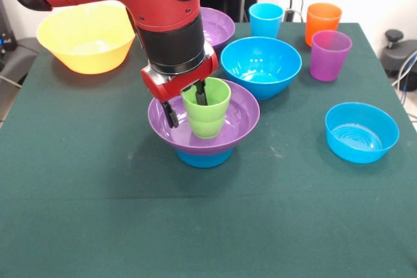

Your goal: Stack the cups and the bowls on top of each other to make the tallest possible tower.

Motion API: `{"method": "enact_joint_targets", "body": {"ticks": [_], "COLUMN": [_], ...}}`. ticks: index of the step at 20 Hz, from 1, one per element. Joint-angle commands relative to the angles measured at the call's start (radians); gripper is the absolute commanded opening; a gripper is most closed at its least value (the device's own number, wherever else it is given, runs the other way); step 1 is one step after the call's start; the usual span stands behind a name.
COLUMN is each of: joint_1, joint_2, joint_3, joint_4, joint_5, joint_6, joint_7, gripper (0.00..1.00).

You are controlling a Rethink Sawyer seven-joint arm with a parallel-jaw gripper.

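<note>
Bowls sit across the green table (98,226): yellow bowl (86,43) far left, big blue bowl (261,64) centre, small blue bowl (361,131) right. Mid-table, the tower (204,136) is a purple bowl (241,112) on a blue bowl (203,157), with the green cup (207,114) inside. The hand (186,103) straddles that cup's rim, one finger inside, one outside.
</note>
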Motion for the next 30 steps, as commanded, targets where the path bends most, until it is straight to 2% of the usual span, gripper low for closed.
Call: {"method": "enact_joint_targets", "body": {"ticks": [1, 24, 30], "joint_1": [0.037, 0.034, 0.013], "joint_2": [0.007, -0.012, -0.051], "joint_3": [-0.070, -0.042, -0.007], "joint_4": [0.009, 0.006, 0.031], "joint_5": [-0.054, -0.025, 0.008], "joint_6": [0.099, 0.166, 0.160], "joint_7": [-0.158, -0.163, -0.163], "gripper": [1.00, 1.00, 1.00]}}
